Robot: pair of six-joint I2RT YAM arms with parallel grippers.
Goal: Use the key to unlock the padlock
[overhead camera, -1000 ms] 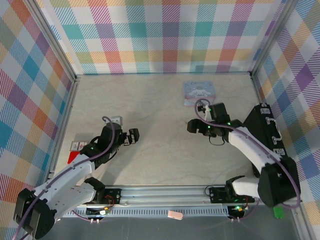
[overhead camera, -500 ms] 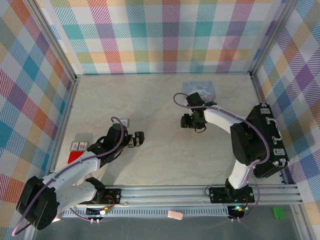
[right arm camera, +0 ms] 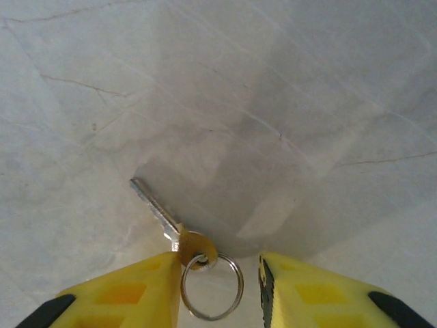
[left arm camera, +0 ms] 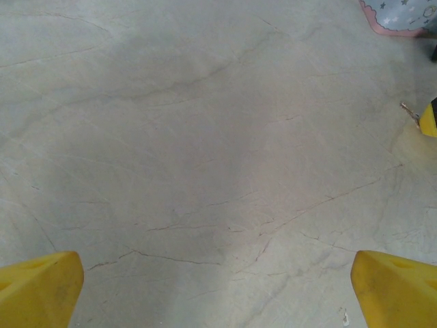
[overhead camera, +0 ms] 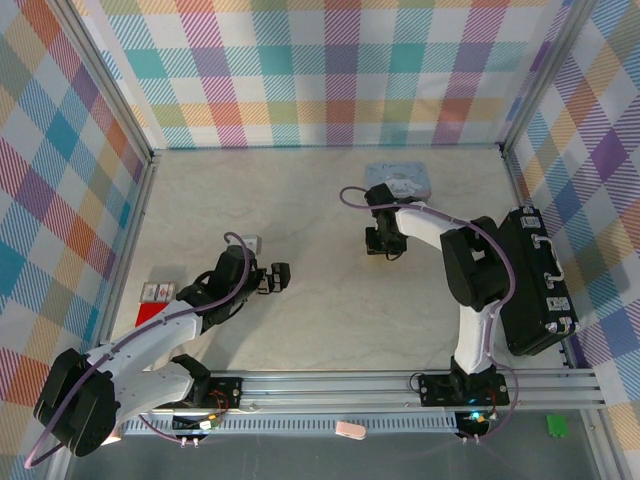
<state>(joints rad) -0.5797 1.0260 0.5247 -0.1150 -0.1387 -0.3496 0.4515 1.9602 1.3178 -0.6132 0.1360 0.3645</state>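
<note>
While my right gripper (overhead camera: pixel 385 243) hangs low over the pale veined surface (overhead camera: pixel 310 200), at the upper middle of the overhead view, the blue cartoon-printed tin (overhead camera: pixel 400 180) lies just above it in the frame, near my fingers but apart from them. A black case (overhead camera: pixel 530 285) stands along the right edge, well apart from the work. My left gripper (overhead camera: pixel 276 277) sits lower left of centre, its yellow fingers (left arm camera: pixel 41 290) spread as wide as they go, with bare surface between them. A small pale thing (overhead camera: pixel 248 242) lies just above that gripper, and a red and white card (overhead camera: pixel 152 293) rests further left by the wall. From the left wrist, a corner of the tin shows at the upper right.

In the right wrist view the key (right arm camera: pixel 156 205) lies flat in the open on the surface, lower left of centre. Its thin silver-grey blade points to the upper left, and its brass-coloured head (right arm camera: pixel 196 247) is turned toward the bottom edge. A thin wire ring (right arm camera: pixel 242 285) is threaded through the head. My right jaws stand partly apart. The tip of the lower-left finger meets the head, while the lower-right one stays apart from the ring, which lies in the gap between them, so nothing is pinched from both sides
</note>
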